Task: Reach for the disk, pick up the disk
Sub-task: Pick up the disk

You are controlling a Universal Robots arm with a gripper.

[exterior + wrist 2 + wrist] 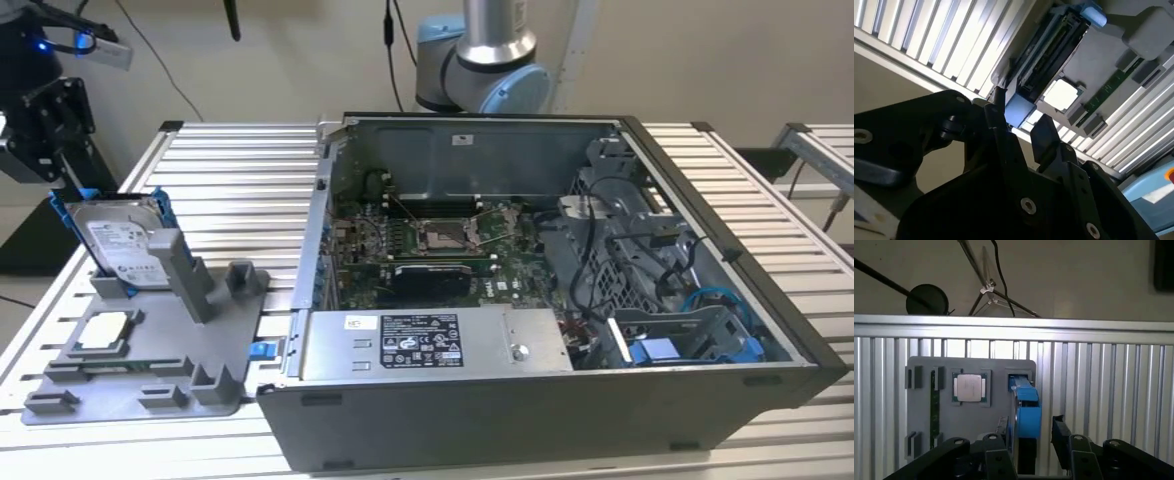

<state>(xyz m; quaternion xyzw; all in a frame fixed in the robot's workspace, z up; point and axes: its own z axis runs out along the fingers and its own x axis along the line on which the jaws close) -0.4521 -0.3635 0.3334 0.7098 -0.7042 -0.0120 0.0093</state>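
Note:
The disk [120, 240] stands on edge in a slot of the grey fixture [220, 335] at the exterior view's left. It is silver-grey with a white label and blue rails. My black gripper [54, 150] hangs just above and beyond it, apart from it. In the first wrist view the disk [1026, 412] shows edge-on with its blue rail, in line with the gap of my open gripper [1030, 422]. In the second wrist view the disk [1049, 55] lies past the open gripper [1021, 117]. Nothing is held.
A small square silver chip [104, 333] lies in the same fixture, close to the disk. An open computer case [534, 300] takes up the middle and right of the slatted metal table [240, 190]. The arm's base [487, 60] stands behind the case.

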